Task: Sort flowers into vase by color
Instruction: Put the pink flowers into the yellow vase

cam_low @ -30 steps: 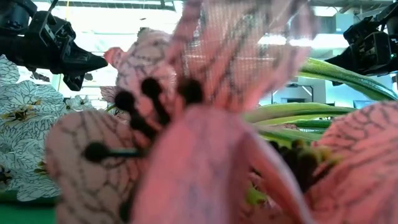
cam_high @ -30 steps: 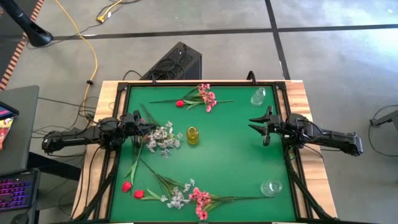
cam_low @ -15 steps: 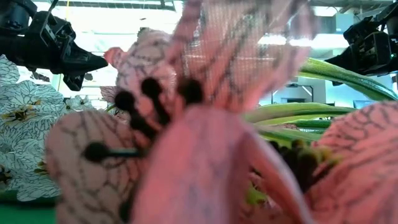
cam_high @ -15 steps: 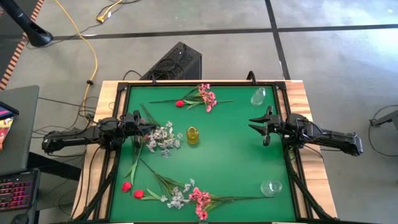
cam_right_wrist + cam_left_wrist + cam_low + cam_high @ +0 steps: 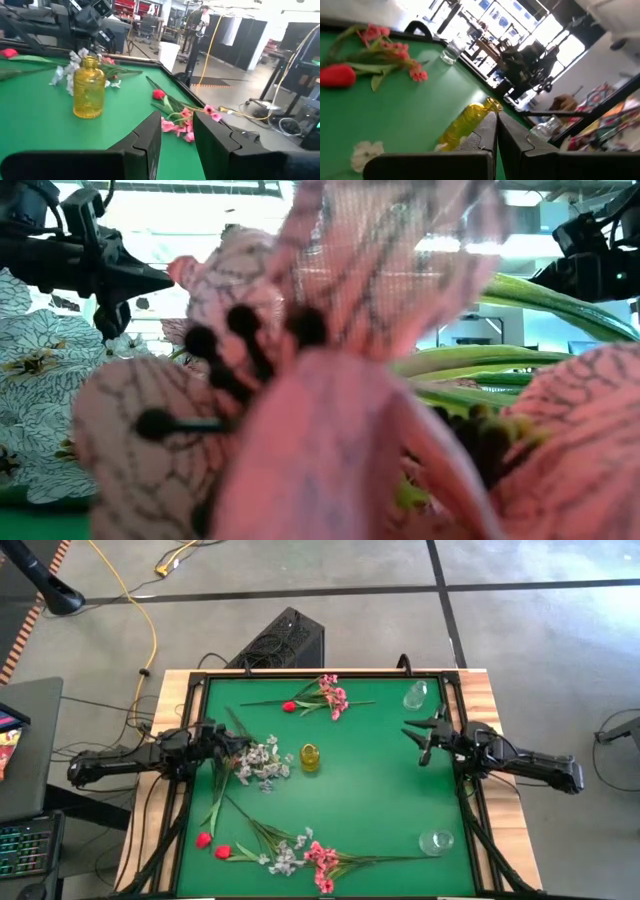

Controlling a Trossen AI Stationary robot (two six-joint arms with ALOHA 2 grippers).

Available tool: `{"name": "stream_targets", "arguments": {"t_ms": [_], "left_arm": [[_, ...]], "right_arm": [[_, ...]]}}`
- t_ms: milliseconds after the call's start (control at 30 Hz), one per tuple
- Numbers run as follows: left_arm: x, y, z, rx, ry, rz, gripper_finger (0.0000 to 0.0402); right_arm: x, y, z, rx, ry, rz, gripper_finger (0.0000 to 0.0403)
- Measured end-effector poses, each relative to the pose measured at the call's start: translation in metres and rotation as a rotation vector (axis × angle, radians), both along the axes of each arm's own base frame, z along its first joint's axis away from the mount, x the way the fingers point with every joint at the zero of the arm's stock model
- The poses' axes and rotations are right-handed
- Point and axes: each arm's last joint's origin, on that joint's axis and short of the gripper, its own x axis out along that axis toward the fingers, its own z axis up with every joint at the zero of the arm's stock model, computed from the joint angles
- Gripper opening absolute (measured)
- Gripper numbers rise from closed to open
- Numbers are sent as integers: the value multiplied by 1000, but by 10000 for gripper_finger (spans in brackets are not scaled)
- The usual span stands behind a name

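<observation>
Flower sprays lie flat on the green table (image 5: pixel 370 790). A white spray (image 5: pixel 262 764) lies beside the yellow vase (image 5: pixel 310 757). A pink spray (image 5: pixel 330 695) with a red bud (image 5: pixel 289 707) lies near the far edge. Red buds (image 5: pixel 213 846), a white spray (image 5: pixel 285 858) and a pink spray (image 5: pixel 322 860) lie near the near edge. My left gripper (image 5: pixel 238 745) is shut, hovers at the white spray's left end and points at the yellow vase (image 5: pixel 465 122). My right gripper (image 5: pixel 418 732) is open at the table's right side and faces the pink spray near the far edge.
Two clear glass vases stand on the right side, one far (image 5: pixel 415 695) and one near (image 5: pixel 437 842). In the low view a pink blossom (image 5: pixel 330 380) right before the camera hides nearly the whole table. Bare green surface lies between the yellow vase and my right gripper.
My right gripper has turned about its wrist and shifted slightly toward the far edge. My left gripper has also rolled about its wrist, staying beside the white spray. No flower has moved.
</observation>
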Motion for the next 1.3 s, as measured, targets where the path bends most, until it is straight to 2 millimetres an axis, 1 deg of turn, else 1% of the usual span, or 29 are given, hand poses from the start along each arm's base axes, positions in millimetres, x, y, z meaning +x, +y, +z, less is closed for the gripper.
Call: {"name": "stream_targets", "arguments": {"t_ms": [133,300,433,467,567,667,733,833,933,1033,1167,1300], "left_arm": [[0,0,0,-71,-17,1,0],[0,0,0,-80,-19,1,0],[0,0,0,-55,-13,1,0],[0,0,0,-52,-12,1,0],[0,0,0,-71,-17,-4,0],[0,0,0,-89,-20,-11,0],[0,-1,0,-92,-19,-30,0],[0,-2,0,-96,-17,-74,0],[1,-2,0,-92,-18,-85,0],[0,-3,2,-72,-11,-85,0],[-1,-3,19,17,-31,-85,0],[-3,-3,41,127,-28,-83,0]], "right_arm": [[0,-1,1,2,-7,-13,139],[0,-2,3,11,-48,-21,139],[-1,-1,14,243,-270,0,139],[-1,-1,17,283,-322,-21,139],[-3,-4,19,404,-412,-86,139],[-4,-4,23,457,-481,-75,139],[-4,-4,24,476,-495,-60,139],[-4,-1,29,467,-533,14,139],[-5,1,37,469,-541,49,139],[-4,4,49,445,-526,78,139],[4,8,71,412,-466,115,139],[22,12,95,395,-390,163,139]]}}
